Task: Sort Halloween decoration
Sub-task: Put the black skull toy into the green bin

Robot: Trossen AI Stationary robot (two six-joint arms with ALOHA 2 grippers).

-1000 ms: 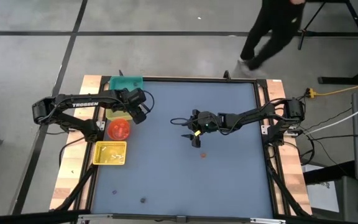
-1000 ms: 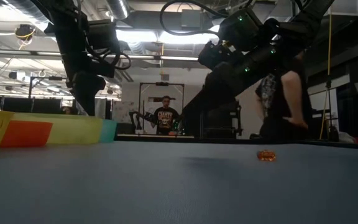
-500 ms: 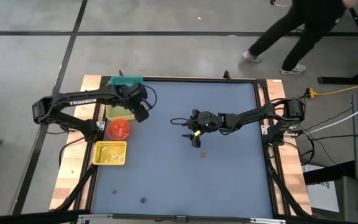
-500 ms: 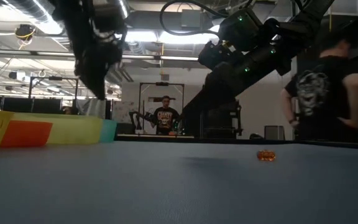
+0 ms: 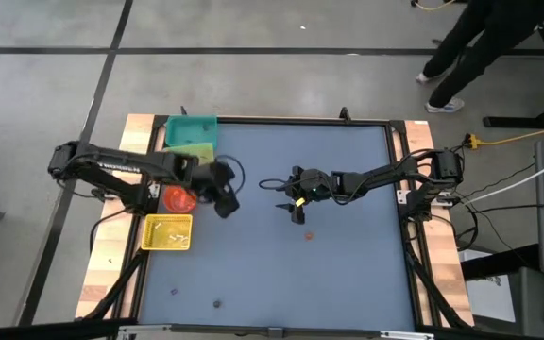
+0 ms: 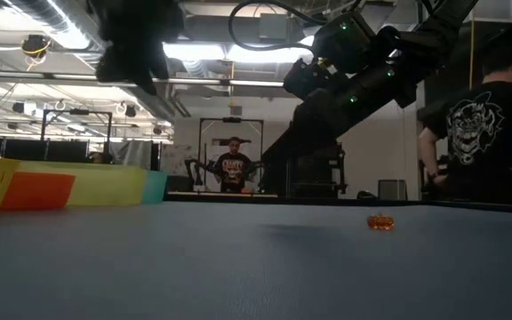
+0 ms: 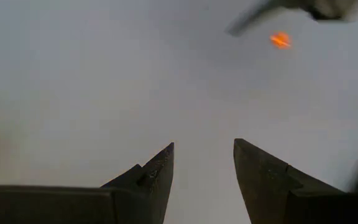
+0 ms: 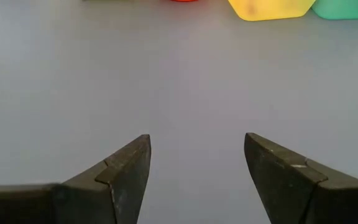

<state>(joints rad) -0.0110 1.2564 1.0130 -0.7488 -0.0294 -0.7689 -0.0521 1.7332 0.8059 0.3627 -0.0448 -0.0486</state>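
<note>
An orange trinket (image 5: 310, 235) lies on the blue table right of centre; it also shows in the low view (image 6: 380, 221) and the left wrist view (image 7: 280, 40). Two dark trinkets (image 5: 173, 291) (image 5: 217, 304) lie by the near edge. My left gripper (image 5: 227, 204) hangs open above the table just right of the red bin, with nothing between its fingers (image 7: 204, 146). My right gripper (image 5: 286, 198) waits open over the table's middle, also with nothing between its fingers (image 8: 197, 140), pointing at the bins.
Along the left edge stand a teal bin (image 5: 190, 129), a yellow-green bin (image 5: 189, 153), a red bin (image 5: 178, 197) and a yellow basket (image 5: 168, 232) holding small pieces. A person (image 6: 483, 124) stands beyond the table's far right corner.
My left gripper has swung from above the bins at the far left toward the table's middle and near edge, rising and rolling as it went; its fingers stayed open. The person behind the table has walked to the right.
</note>
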